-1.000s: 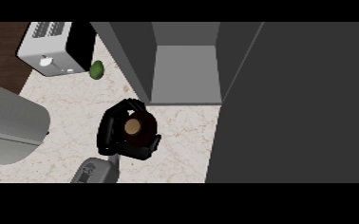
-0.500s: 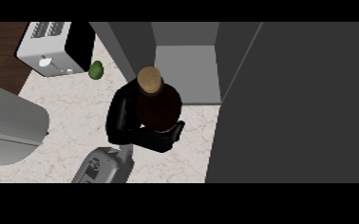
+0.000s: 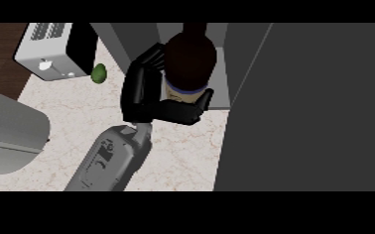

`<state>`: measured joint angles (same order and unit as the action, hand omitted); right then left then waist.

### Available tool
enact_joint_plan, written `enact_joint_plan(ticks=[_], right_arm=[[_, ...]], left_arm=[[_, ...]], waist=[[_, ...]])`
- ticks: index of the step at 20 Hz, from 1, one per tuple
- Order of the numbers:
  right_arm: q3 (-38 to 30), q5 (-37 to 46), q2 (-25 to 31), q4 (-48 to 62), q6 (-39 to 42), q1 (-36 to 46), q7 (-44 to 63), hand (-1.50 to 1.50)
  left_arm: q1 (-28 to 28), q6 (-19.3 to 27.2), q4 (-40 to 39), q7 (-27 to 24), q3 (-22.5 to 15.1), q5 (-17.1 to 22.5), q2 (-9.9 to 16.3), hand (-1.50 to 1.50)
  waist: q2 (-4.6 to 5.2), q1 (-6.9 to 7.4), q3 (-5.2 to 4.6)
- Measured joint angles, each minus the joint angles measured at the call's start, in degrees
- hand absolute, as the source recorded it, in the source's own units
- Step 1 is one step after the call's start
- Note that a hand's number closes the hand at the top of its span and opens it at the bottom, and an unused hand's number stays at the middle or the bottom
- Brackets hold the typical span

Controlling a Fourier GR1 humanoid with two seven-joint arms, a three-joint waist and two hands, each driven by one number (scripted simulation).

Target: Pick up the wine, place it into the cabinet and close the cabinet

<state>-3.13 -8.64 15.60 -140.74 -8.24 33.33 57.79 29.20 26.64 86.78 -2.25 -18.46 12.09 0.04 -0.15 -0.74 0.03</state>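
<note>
- The robot's hand (image 3: 157, 106) was wrapped around the wine bottle (image 3: 189, 62), with fingers curled on one side and the thumb on the other. Only one arm showed, coming up from the bottom left. I took it to be the left one, because it came in on that side.
- The other hand was nowhere in the picture.
- The bottle was up off the counter (image 3: 73, 109). Its top pointed toward the open cabinet (image 3: 219, 64). It looked tipped that way so it could go in neck first, or maybe just because the arm was reaching far.
- The hand held the bottle low down, near the pale label. I think that left the neck free to pass into the opening.
- The cabinet door (image 3: 300, 109) stood open at the right, a big dark gray panel. It had to stay open until the bottle was inside.
- A toaster (image 3: 55, 49) sat at the back left, with a small green lime (image 3: 99, 73) just beside it. Both were well away from the bottle.
- I think the job was about half done. The bottle was not yet set down inside, and the door was not yet shut.
</note>
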Motion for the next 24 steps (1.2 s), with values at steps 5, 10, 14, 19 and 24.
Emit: enact_joint_plan(ticks=[5, 10, 14, 19, 24], right_arm=[[0.21, -0.09, -0.31, 0.26, -0.05, 1.23, 0.14, -1.5], [-0.38, -0.52, -0.4, 0.74, 0.63, 1.09, -0.37, -1.5], [0.31, -0.63, -0.9, 0.45, 0.87, -0.26, -0.8, -1.5], [0.26, -0.7, -0.96, 0.35, 0.94, -0.59, -0.75, -1.5], [-0.53, -0.83, -0.74, 1.49, 1.54, 0.23, -1.4, -1.5]], left_arm=[[7.07, 2.57, -7.43, -0.98, 1.81, 0.92, -0.01, 1.5], [10.09, 3.23, -14.16, -4.83, 1.64, -0.31, 0.35, 1.5], [11.13, 3.84, -17.73, -7.08, 1.05, -2.25, 0.4, 1.5], [13.08, 3.29, -23.06, -9.74, 2.27, -2.59, 0.11, 1.5], [12.3, 4.63, -26.45, -14.33, 0.49, 0.08, 0.01, 1.5]], waist=[[0.1, -0.17, -0.02], [0.16, -0.13, -0.02], [0.13, -0.14, -0.03], [0.15, -0.18, -0.04], [0.18, -0.18, -0.04]])
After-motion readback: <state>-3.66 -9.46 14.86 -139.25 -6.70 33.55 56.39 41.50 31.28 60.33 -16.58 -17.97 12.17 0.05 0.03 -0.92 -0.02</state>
